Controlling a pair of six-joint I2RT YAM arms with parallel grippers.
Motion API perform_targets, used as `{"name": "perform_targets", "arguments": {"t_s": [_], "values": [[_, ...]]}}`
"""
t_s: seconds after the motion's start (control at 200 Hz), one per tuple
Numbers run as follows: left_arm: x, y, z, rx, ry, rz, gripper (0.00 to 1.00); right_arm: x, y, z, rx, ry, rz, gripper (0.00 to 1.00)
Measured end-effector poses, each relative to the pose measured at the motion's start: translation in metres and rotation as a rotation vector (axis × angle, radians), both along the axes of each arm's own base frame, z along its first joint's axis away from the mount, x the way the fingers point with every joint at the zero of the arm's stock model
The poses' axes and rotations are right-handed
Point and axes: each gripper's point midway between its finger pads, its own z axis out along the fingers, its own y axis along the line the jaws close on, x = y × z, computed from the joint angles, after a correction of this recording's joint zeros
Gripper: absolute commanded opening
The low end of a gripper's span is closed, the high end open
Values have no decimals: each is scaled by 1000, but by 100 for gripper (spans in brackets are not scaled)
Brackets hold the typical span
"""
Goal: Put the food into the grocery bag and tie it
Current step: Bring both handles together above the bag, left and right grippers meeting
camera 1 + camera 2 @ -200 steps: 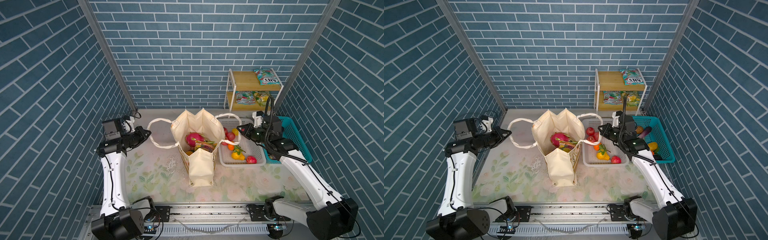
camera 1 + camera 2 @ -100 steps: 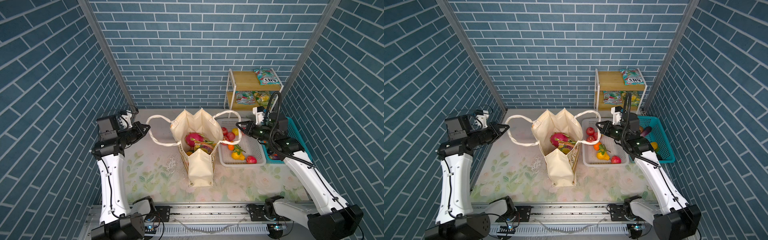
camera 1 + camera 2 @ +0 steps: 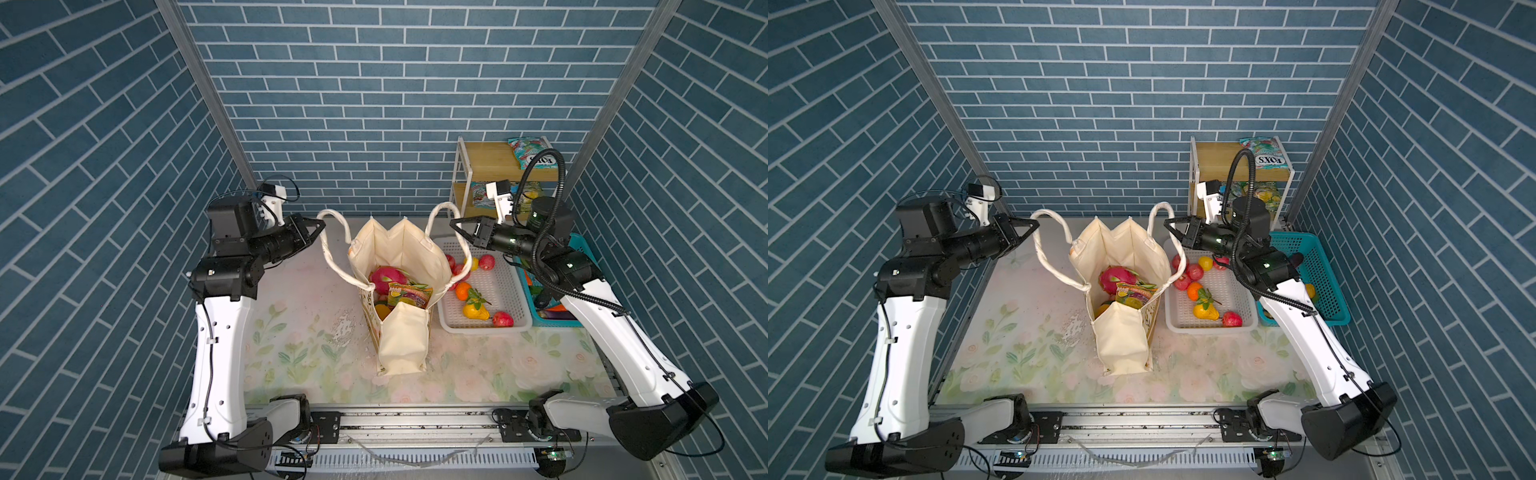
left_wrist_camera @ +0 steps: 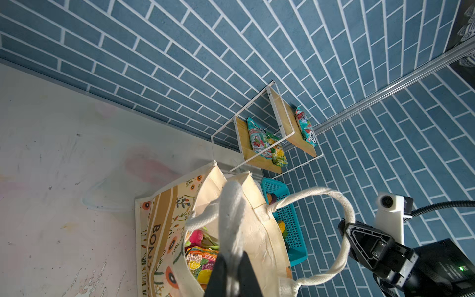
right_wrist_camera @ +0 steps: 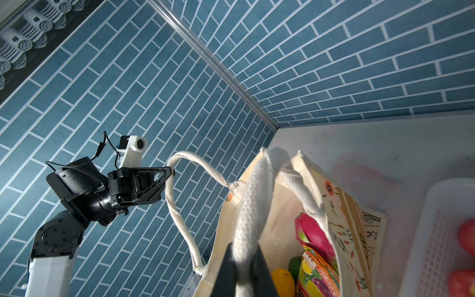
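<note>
- Floral-print counter [image 3: 307, 345], blue brick walls on three sides.
- The left arm [image 3: 220, 340] reaches in from the left side. The left jaws are closed on the left handle [image 3: 330, 257]. In the left wrist view the rope is pinched between the black fingers [image 4: 218, 277].
- The right arm [image 3: 615, 332] reaches in above the baskets. The right jaws are closed on the right handle [image 3: 444, 205]. In the right wrist view the rope is clamped the same way between the fingers [image 5: 223, 272].
- The grocery bag [image 3: 405, 345] is cream canvas and stands upright mid-counter, mouth wide open, just left of the white basket. Both handles are held up and out to opposite sides, well apart and not tied.
- The wooden shelf [image 3: 486, 160] has a white frame and stands in the back right corner. There is one FOX'S packet [image 3: 530, 151] on the top tier and more packets [image 3: 482, 195] on the lower tier.
- The white basket [image 3: 486, 330] holds red apples [image 3: 486, 262], an orange [image 3: 462, 291], a yellow fruit with green leaves [image 3: 476, 311] and a small red fruit [image 3: 503, 319].
- The teal basket [image 3: 1325, 270] sits right of the white one. A yellow item [image 3: 1310, 291] and a dark item [image 3: 1296, 258] show; the rest is hidden by the right arm.
- Bag contents: a dragon fruit [image 3: 386, 276], a snack packet [image 3: 409, 295] beside it, a yellow piece [image 3: 382, 309] below, and a green piece [image 5: 294, 264] seen in the right wrist view.
</note>
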Motion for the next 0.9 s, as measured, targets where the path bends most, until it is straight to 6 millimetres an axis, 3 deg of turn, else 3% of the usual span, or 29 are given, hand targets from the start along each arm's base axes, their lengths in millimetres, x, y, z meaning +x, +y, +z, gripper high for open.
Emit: {"name": "perform_targets", "arguments": {"t_s": [0.17, 0.42, 0.685, 0.9], "values": [[6, -32, 10, 13, -15, -62, 0, -12, 40, 3, -13, -31, 105, 0], [13, -65, 13, 28, -18, -110, 0, -28, 86, -10, -46, -44, 226, 0], [20, -101, 13, 37, -29, -174, 0, -39, 114, -30, -61, -17, 312, 0], [16, -125, 11, 43, -36, -219, 0, -41, 125, -31, -44, -33, 346, 0]]}}
